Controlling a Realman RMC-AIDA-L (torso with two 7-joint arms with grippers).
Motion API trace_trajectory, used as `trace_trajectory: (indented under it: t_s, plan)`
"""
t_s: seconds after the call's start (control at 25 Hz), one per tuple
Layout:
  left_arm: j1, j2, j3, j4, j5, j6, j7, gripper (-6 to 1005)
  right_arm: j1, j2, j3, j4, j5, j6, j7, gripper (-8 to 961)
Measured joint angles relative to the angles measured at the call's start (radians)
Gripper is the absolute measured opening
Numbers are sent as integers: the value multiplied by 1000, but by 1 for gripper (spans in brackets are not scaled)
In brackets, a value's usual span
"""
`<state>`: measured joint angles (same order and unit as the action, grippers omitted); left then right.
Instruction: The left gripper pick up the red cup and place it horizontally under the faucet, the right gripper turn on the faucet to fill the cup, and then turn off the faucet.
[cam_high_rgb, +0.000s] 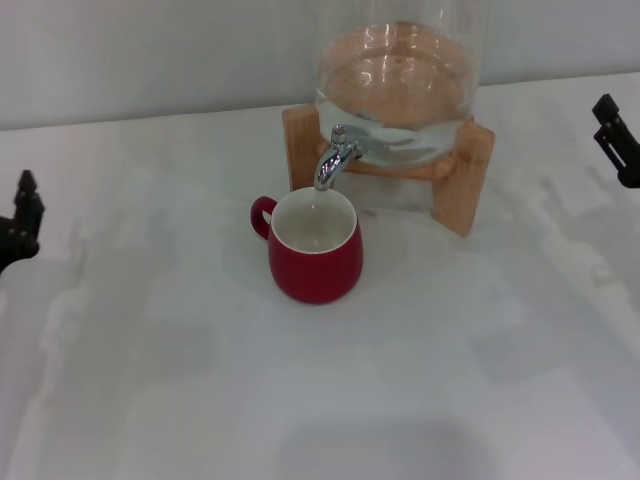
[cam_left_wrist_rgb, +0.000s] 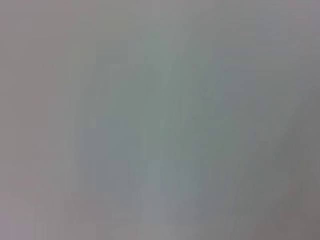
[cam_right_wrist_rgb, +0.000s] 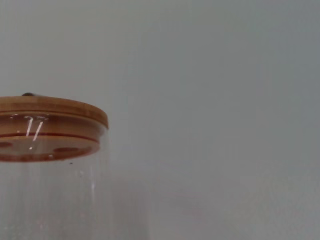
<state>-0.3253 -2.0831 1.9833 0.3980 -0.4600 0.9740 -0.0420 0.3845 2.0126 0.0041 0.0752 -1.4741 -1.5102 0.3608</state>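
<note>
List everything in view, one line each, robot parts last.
cup: one, dark red with white inside, upright on the table under the faucet, handle toward the robot's left
faucet: one, chrome, on the dispenser's front
dispenser: one, clear glass, on the stand
lid: one, wooden, atop the dispenser
stand: one, wooden, far centre
table: one, white
left gripper: one, black, far left edge
right gripper: one, black, far right edge

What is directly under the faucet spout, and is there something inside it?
The red cup stands upright under the faucet. Its white inside looks empty; the very bottom is partly hidden by the rim.
</note>
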Motion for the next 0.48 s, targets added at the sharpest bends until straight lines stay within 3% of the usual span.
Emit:
trace_trajectory:
  t_s: [0.28,0.48]
  plan:
    - [40,2,-10,-3,-2,17,-8,546,-6,1,-69,0,0,-36,20,722]
    - [47,2,-23,-11,-4,18,-8,623,-19,1,-94,0,0,-67,23,723]
